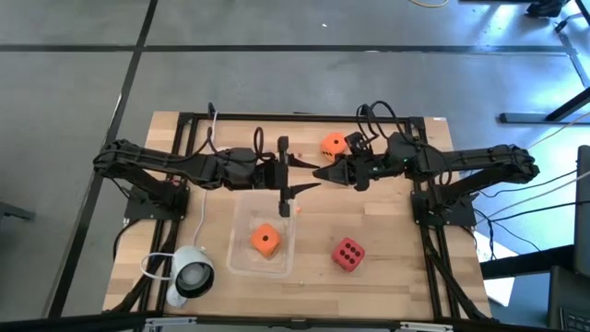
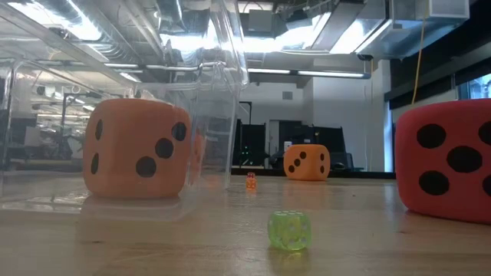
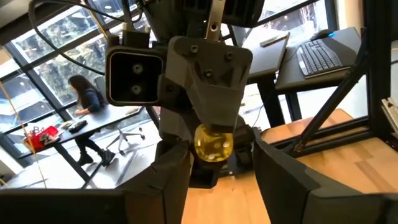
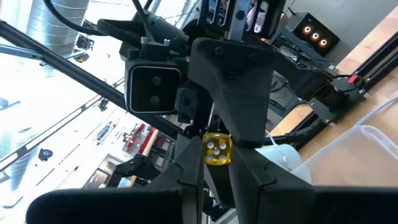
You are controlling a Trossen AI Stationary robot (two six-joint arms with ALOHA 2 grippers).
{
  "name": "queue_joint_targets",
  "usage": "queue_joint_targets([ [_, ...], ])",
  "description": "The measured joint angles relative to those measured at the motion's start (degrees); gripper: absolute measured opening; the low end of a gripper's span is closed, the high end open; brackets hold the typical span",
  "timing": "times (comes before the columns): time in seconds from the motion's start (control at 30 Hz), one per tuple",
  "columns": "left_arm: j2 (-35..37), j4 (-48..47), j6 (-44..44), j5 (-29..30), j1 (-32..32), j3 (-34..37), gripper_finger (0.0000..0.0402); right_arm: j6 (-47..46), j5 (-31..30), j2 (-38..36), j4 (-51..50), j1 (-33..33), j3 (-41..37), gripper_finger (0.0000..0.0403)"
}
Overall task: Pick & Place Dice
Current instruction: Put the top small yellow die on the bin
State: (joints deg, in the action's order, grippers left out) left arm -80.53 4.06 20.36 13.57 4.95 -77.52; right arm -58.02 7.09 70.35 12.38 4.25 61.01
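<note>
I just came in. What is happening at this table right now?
The two arms meet above the middle of the table. The right hand grips a small yellow die at its tips; the left hand faces it, open. Nearby, one orange die lies in a clear box; another orange die and a red die lie on the table.

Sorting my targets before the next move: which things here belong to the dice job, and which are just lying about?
Job: yellow die in right gripper; orange die in clear tub; second orange die at back; red die; small green die.
Lying about: white round device.
</note>
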Motion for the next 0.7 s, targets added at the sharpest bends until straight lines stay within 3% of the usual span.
queue_joint_targets([
  [0.7,0.0,0.4,-0.3,0.3,0.6,0.0,0.0168,0.8,-0.5,0.0,-2.3,0.0,0.1,0.0048],
])
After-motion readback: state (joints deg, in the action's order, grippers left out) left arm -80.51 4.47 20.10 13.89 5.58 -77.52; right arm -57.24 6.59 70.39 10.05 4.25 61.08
